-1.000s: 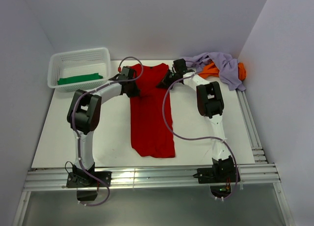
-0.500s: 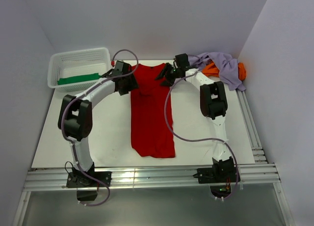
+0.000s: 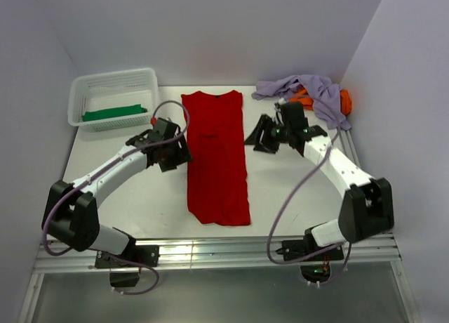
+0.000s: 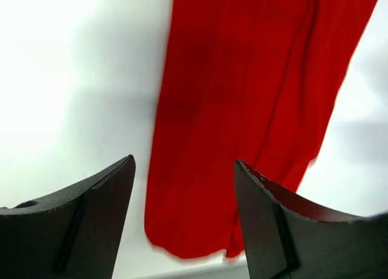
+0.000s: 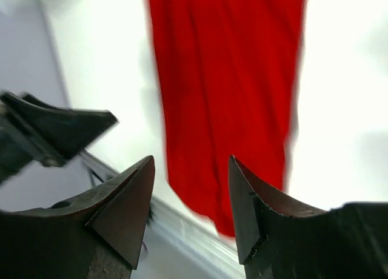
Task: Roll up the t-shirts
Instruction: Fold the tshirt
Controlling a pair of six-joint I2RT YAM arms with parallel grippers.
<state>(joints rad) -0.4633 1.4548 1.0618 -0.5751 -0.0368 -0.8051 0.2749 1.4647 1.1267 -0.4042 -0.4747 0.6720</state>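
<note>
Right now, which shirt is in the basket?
The green shirt; it lies in the basket, while the red, orange and lavender ones lie on the table.

The red t-shirt (image 3: 216, 154) is seen as soft, matt cloth, lightly creased; the lavender t-shirt (image 3: 312, 88), the orange t-shirt (image 3: 344, 100) and the green t-shirt (image 3: 116, 114) are of the same dull cloth. The table (image 3: 154, 203) is shown smooth and white — faintly sheened. The basket (image 3: 112, 91) is made of white plastic mesh. The rails (image 3: 210, 256) are of bare metal — bright where lit.
</note>
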